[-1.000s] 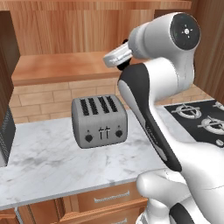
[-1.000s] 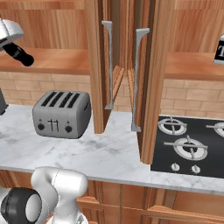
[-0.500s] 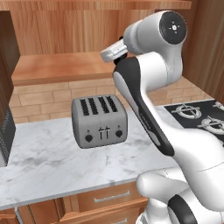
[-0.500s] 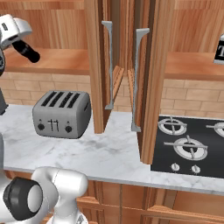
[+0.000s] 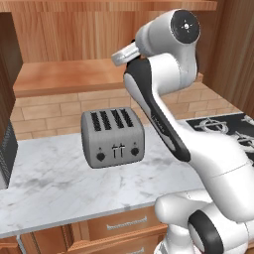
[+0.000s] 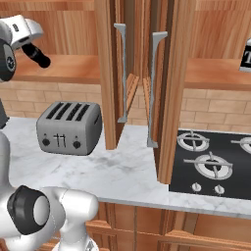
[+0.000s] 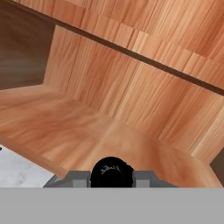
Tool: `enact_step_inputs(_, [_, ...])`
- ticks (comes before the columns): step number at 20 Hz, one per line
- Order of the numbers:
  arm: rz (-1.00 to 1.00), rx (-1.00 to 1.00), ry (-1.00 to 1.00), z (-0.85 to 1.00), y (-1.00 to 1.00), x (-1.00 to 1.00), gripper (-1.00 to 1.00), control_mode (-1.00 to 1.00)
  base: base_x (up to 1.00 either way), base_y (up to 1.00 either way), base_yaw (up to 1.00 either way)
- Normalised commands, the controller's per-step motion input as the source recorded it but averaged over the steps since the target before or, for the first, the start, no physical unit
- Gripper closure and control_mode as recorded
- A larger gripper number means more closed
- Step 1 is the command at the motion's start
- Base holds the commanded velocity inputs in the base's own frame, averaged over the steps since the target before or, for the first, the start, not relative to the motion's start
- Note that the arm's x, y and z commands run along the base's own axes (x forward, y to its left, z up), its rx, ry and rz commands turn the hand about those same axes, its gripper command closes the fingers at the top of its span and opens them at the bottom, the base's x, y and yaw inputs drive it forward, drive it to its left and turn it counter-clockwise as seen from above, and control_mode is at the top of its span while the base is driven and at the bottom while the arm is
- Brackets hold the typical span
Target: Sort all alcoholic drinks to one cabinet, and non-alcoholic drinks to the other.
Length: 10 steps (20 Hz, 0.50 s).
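The gripper (image 6: 30, 49) is clamped round the small black cola bottle (image 6: 38, 55), and over the last second the arm has carried it further in toward the open left cabinet, so it now hangs just above the bare wooden shelf (image 6: 68, 68). To my eye the soft drink is about to be set down there. The bottle is dark, rounded and glossy; the shelf is warm streaked timber. Below, a ribbed grey toaster (image 5: 112, 137) stands on the veined marble bench (image 5: 59, 183).

Toaster (image 5: 112, 138) on marble counter (image 5: 59, 183), beside hob (image 6: 215, 159)
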Motion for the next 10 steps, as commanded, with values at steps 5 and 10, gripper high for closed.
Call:
enact_step_inputs(5, [-0.02,0.00,0.03,0.00,0.01,0.16,1.00,-1.00,0.00,0.00,0.00])
enact_step_inputs(10, [-0.02,0.00,0.01,-0.01,0.00,0.15,1.00,-1.00,0.00,0.00,0.00])
